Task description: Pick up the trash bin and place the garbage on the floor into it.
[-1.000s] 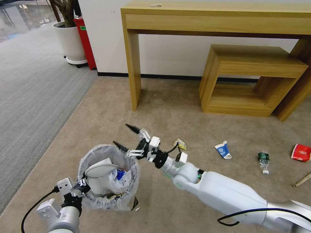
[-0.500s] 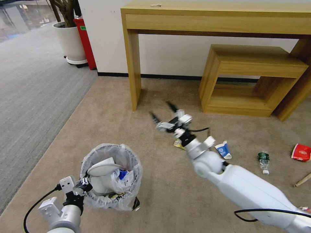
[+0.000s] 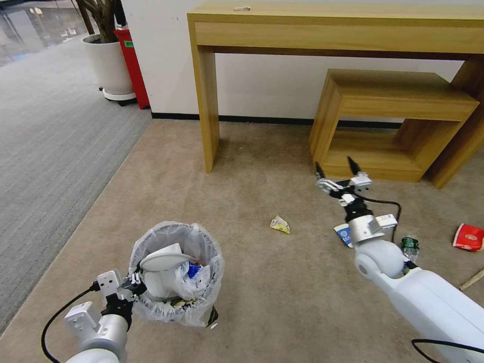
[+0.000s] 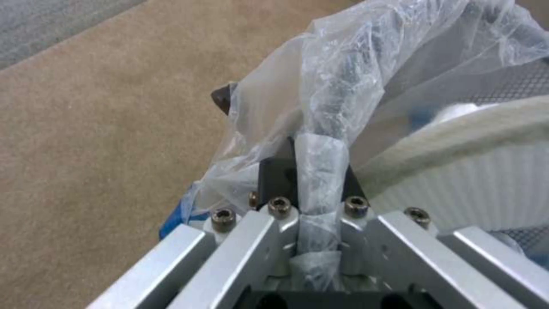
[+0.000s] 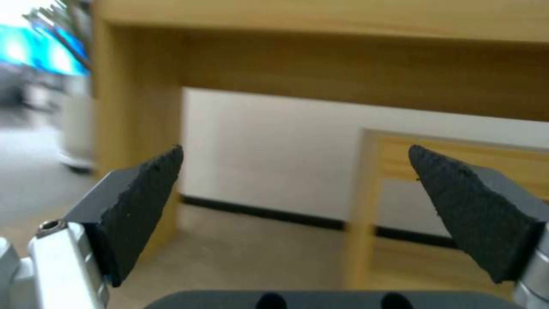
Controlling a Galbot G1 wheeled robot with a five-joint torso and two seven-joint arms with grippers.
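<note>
Head view: the bin [image 3: 176, 275] sits at lower left on the beige short-pile floor [image 3: 262, 302], a small round black tub with a crinkled, translucent liner frilled over its rim. Inside lie a white slipper [image 3: 164, 262] with a flat ribbed sole, some blue scraps and clear plastic. The left gripper [image 3: 133, 288] meets the bin's near rim at the lower left of the frame. The right gripper [image 3: 337, 170] hangs at centre right, its two pointed black fingers spread apart with nothing between them, in front of the low wooden shelf [image 3: 393, 126]. Litter lies on the floor: a crumpled yellowish packet [image 3: 280, 224] at centre, a blue-white carton [image 3: 344, 235] and a green-label bottle [image 3: 410, 245] partly behind the right arm, a red wrapper [image 3: 469, 237] and a wooden stick [image 3: 473, 279] at the right edge.

The left wrist view adds the detail of the grasp — the metal jaws are closed on a twisted fold of liner [image 4: 320, 171] over the rim, with the slipper's woven edge at right.

The right wrist view shows the coarse, foam-like texture of the wedge-shaped pads [image 5: 143, 206] — wide apart — against the tall wooden table [image 5: 320, 47] and white wall.
</note>
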